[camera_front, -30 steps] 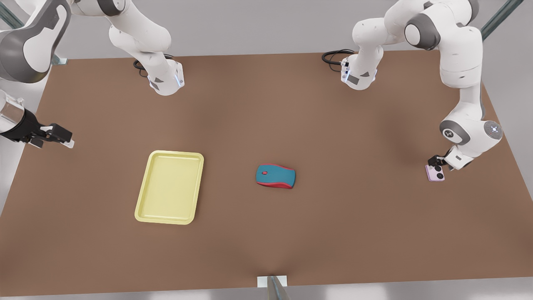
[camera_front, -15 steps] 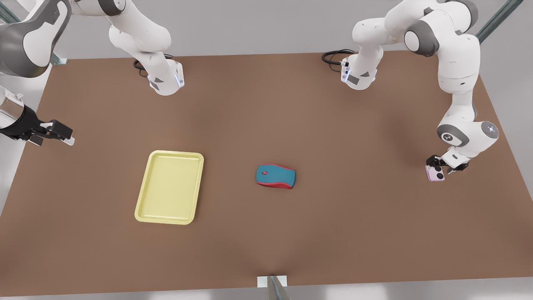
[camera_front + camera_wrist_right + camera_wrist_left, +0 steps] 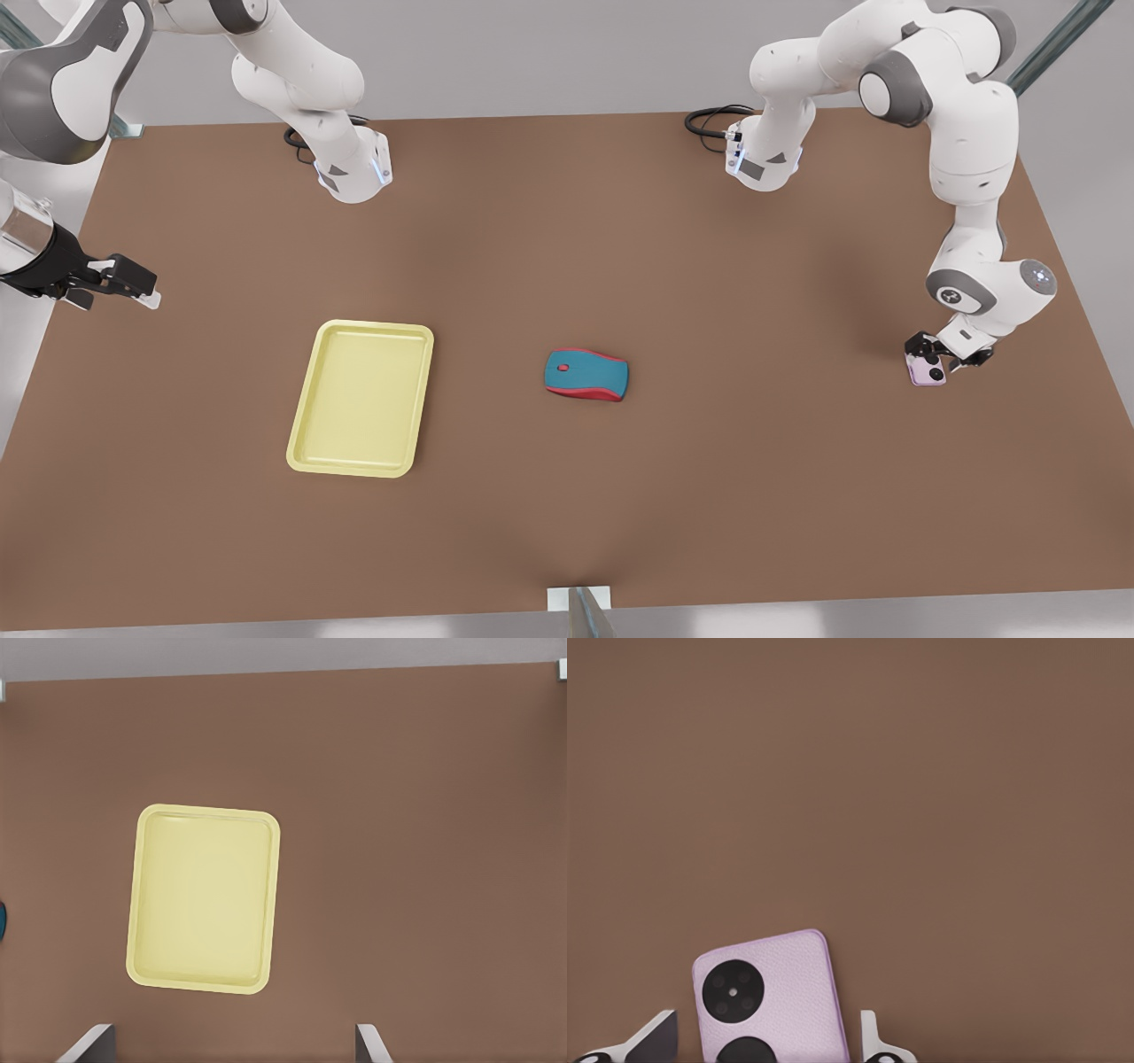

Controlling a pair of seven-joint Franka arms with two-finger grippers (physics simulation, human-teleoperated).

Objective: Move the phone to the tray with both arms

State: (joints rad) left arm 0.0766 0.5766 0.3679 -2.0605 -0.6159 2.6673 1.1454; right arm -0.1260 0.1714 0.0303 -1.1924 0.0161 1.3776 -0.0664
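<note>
The pale yellow tray [image 3: 203, 899] lies flat on the brown table [image 3: 425, 842], its long sides running nearly up and down, its rounded corners and raised rim plain to see, and nothing rests inside it. A sliver of a blue object [image 3: 2, 921] touches the picture's edge beside the tray. A grey strip [image 3: 283, 656] runs beyond the table's far edge. Two pale fingertips [image 3: 86, 1043] of the right gripper [image 3: 230, 1047] stand well apart, with bare table between them.

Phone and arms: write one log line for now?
left gripper: open, straddling phone | right gripper: open, waiting | tray: empty
</note>
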